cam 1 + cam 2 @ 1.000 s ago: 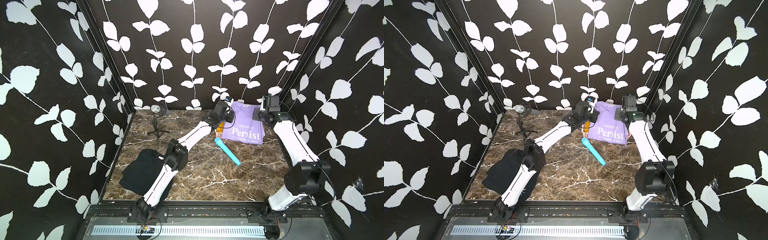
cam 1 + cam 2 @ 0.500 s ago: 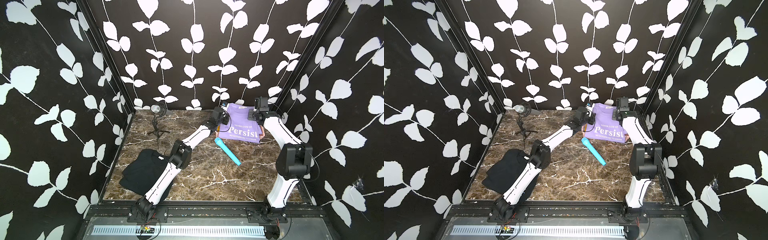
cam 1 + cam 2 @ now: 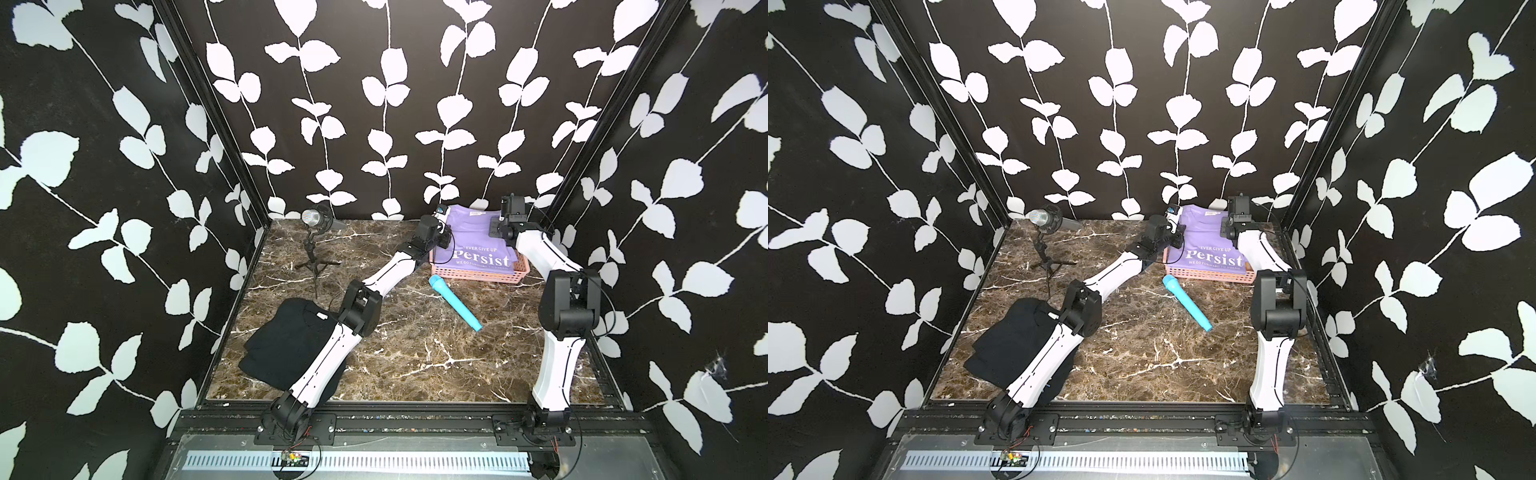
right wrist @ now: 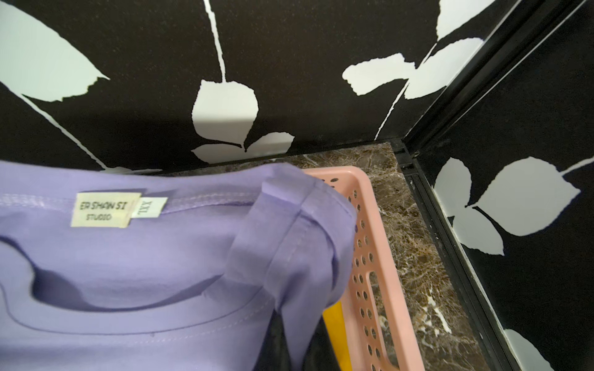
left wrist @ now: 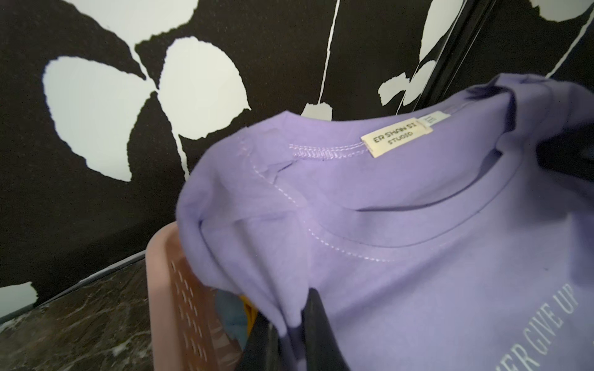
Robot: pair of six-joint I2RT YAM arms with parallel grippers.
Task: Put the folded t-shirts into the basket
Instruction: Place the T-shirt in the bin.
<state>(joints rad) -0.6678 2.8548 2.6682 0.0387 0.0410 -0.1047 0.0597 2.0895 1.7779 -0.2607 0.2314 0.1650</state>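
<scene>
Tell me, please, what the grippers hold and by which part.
Both hold the lilac t-shirt: left gripper and right gripper each pinch a folded shoulder edge, either side of the collar.

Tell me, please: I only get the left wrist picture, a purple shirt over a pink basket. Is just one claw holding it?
Observer: No. The right claw is shut on the lilac shirt too, at the shoulder opposite the left claw.
Operator: Are all the shirts packed, then?
Observer: No. A black shirt lies on the table near the left arm's base, far from the basket.
Operator: Anything else lying about?
Observer: A blue toy microphone lies on the table just in front of the basket.
</scene>
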